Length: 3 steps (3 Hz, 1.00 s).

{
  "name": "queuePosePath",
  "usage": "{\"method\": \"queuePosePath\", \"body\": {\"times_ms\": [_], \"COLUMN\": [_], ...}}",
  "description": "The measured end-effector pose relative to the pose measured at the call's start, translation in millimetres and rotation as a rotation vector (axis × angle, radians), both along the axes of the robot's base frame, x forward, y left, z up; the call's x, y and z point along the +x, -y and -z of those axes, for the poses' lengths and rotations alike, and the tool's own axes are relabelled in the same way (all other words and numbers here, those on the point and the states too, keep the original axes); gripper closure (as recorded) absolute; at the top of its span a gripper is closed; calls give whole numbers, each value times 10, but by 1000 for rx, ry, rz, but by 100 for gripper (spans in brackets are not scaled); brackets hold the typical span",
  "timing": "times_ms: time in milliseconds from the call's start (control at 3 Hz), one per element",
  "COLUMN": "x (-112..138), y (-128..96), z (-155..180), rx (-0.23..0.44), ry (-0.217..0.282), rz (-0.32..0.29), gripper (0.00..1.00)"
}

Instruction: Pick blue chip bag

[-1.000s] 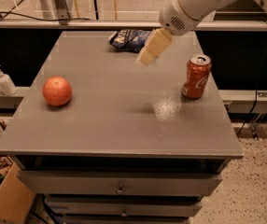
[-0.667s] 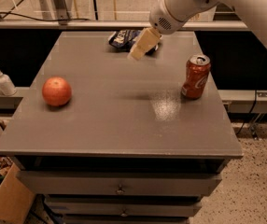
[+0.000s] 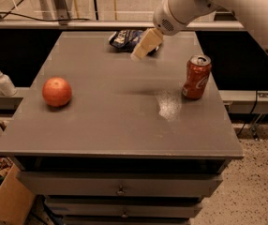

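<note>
The blue chip bag [image 3: 125, 39] is a small crumpled dark blue foil bag with white lettering. It lies at the far edge of the grey table [image 3: 115, 125], near the middle. My gripper [image 3: 144, 46] hangs from the white arm that comes in from the upper right. Its cream-coloured fingers point down and left, just right of the bag and over its right end, which they partly hide.
An orange-red soda can [image 3: 196, 77] stands upright at the table's right side. An orange-red round fruit [image 3: 57, 91] sits at the left. A white pump bottle [image 3: 3, 80] stands on a ledge left of the table. Drawers are below the tabletop.
My gripper has moved left and toward the far edge, from between the bag and the can to right beside the chip bag. The bag, can and fruit have not moved.
</note>
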<state>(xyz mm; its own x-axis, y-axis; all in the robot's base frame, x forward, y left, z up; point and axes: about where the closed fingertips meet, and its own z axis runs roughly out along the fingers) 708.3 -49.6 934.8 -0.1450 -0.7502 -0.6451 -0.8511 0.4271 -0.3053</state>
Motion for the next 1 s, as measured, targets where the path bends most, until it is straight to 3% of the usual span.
{"method": "queuePosePath", "body": {"times_ms": [333,1000], "x": [378,1083], "y": [185,570], "z": [162,635], "rx": [10,27], "ry": [27,15], "rz": [38,138], "gripper": [0,0]}}
